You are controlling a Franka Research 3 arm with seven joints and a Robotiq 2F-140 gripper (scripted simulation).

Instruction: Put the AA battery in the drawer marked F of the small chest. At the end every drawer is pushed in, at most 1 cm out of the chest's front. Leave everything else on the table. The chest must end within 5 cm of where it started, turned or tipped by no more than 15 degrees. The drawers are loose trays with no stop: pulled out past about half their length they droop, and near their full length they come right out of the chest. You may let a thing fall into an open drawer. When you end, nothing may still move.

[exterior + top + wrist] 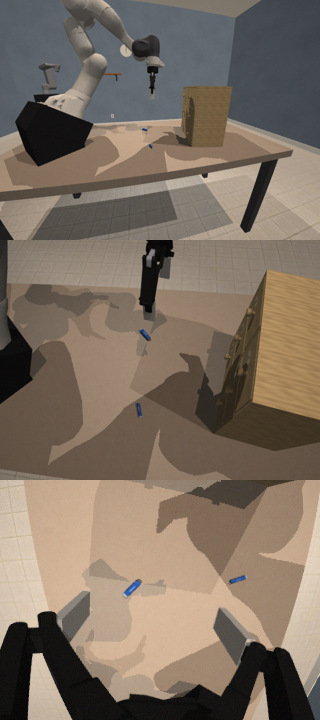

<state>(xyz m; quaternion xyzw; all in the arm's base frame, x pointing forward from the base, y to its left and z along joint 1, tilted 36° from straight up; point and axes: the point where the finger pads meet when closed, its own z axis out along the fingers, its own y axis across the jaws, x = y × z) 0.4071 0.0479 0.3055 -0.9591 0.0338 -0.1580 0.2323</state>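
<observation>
The black two-fingered claw (157,289) (151,90) (154,611), with pale flat pads, points down above the table, its fingers wide apart and holding nothing. Two blue cylindrical batteries lie below it on the brown table (103,364) (134,160) (175,615): one (145,334) (144,129) (132,588) nearer the claw, the other (139,410) (150,146) (238,579) farther off. Which is the AA cannot be told. Beside the claw, well apart, stands the tan wooden chest (289,343) (210,116), its drawers pushed in.

No text readable. Pale labels (248,356) on drawer fronts of chest (286,343) (209,116), well apart from gripper (157,291) (151,96) (154,632): too small. Print on nearer blue battery (145,334) (144,129) (132,588), lower than gripper, and farther blue battery (139,409) (150,146) (238,579): illegible.
</observation>
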